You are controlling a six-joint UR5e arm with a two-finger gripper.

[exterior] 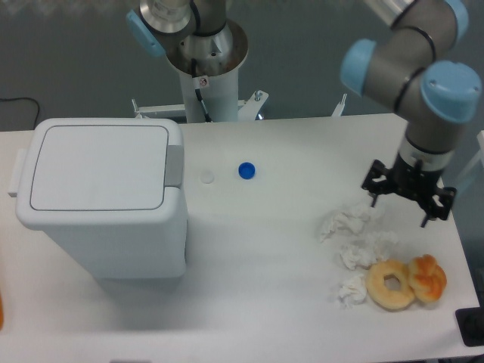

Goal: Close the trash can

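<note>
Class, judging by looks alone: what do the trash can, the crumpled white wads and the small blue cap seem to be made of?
Trash can: probably moulded plastic, smooth white with a soft sheen, rounded corners and a grey tab.
Crumpled white wads: likely tissue or paper, matte with irregular creases.
Small blue cap: seemingly plastic, evenly coloured and round, though too small to be certain.

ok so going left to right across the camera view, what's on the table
large white plastic trash can with its lid down → small white cap → blue bottle cap → crumpled white tissues → ring doughnut → glazed bread roll
</note>
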